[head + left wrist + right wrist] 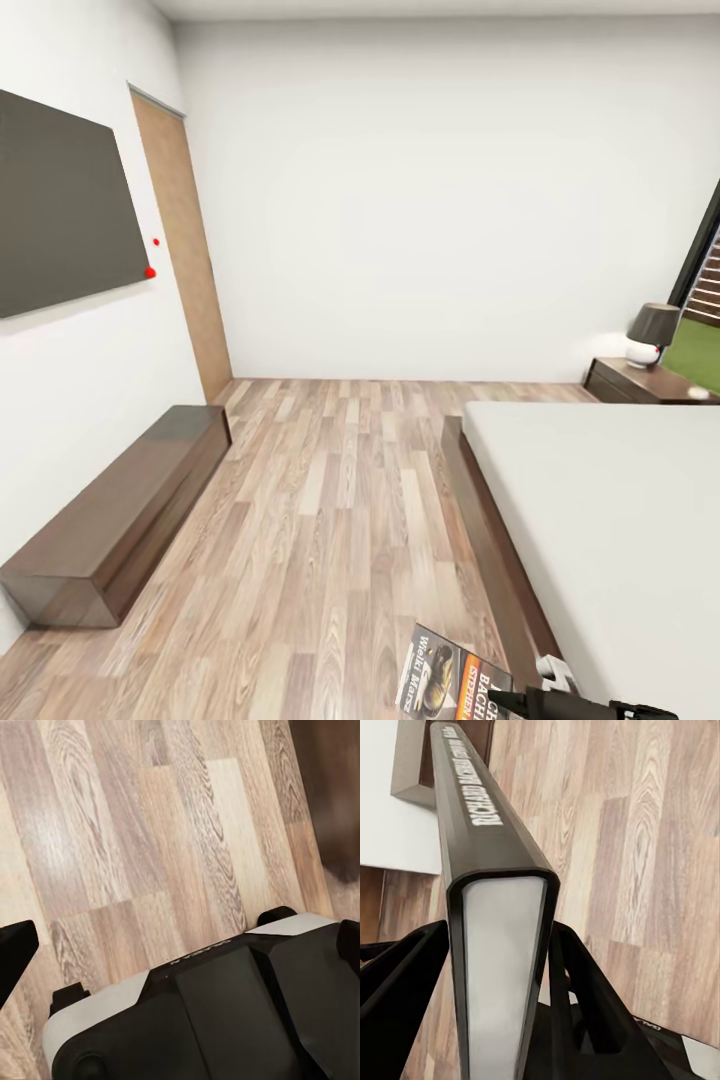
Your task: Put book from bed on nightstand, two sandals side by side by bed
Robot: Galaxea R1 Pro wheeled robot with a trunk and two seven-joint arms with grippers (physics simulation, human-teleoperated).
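The book (499,945) is held clamped between the two fingers of the right gripper (545,700), spine outward with the white lettering legible in the right wrist view; in the head view it is seen low in the frame, carried over the wood floor (330,480) just beside the corner of the bed (620,520). The step in hand is judged to be the transfer of the book to the nightstand (640,382), which stands well apart, past the far end of the bed against the back wall. A drive along the open floor beside the bed is called for next, followed by a release onto the cabinet top. That top is partly taken up by a lamp (652,332) (contact with it should be avoided). The long dark bench (120,515) along the wall leaves the lane open. The left gripper (180,937) hangs spread and empty above the floor.
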